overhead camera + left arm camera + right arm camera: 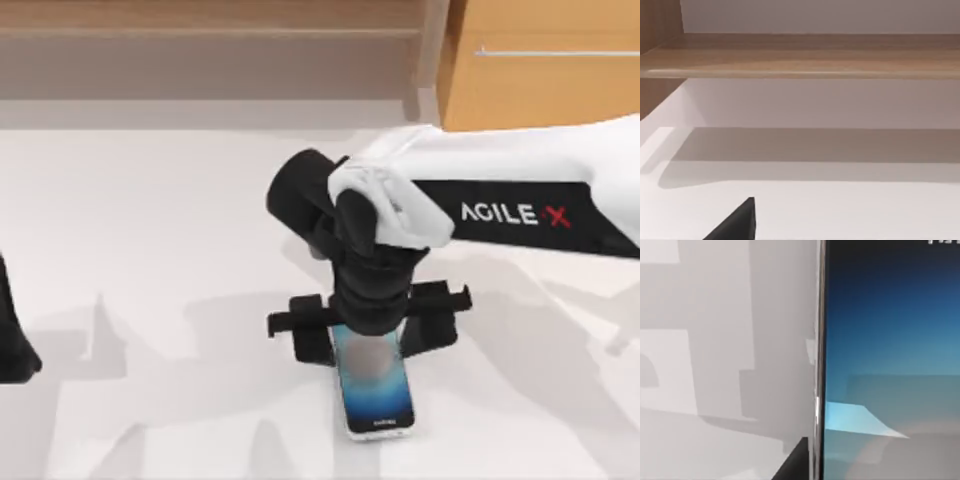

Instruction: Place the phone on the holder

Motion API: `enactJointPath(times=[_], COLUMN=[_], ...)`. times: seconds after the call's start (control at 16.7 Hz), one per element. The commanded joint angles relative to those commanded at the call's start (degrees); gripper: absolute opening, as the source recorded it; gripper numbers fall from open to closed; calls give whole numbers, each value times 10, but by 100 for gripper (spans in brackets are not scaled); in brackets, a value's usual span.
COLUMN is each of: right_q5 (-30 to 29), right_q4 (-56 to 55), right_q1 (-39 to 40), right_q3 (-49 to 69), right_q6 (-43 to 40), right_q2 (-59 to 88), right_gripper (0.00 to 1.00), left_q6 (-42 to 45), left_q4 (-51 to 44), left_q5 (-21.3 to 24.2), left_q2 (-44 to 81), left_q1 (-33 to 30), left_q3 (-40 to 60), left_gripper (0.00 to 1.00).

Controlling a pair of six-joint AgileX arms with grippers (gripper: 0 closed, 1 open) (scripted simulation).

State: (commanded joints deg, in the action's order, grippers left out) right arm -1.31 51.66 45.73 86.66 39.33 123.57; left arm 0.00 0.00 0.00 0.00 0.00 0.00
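Observation:
The phone [376, 392] has a blue screen with a pale round centre and silver-white edges, and sits in the middle of the table toward the front. Its far end is under my right gripper [372, 335], which comes down on it from above. One black finger [312, 345] is on its left edge and the other finger [432, 328] on its right edge. Up close, the phone's screen [890, 340] and silver edge show, with a black fingertip [796, 460] against that edge. The holder is hidden or out of view. My left gripper [12, 345] is parked at the table's left edge.
The white table [150, 250] spreads open to the left and right of the phone. A wooden shelf [210, 40] and a wooden cabinet [540, 70] run along the back. The shelf [805, 55] also faces the left wrist camera.

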Motion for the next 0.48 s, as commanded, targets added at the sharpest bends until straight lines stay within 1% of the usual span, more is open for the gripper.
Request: enactJointPath(times=[0.18,0.48], right_q5=[0,0], right_q4=[23,24], right_q1=[0,0], right_q3=[11,12], right_q6=[-1,0], right_q2=[-9,-9], right_gripper=[0,0], left_q6=[0,0], left_q4=[0,0], left_q5=[0,0], left_q2=[0,0], left_q1=[0,0], left_q3=[0,0], left_gripper=[100,100])
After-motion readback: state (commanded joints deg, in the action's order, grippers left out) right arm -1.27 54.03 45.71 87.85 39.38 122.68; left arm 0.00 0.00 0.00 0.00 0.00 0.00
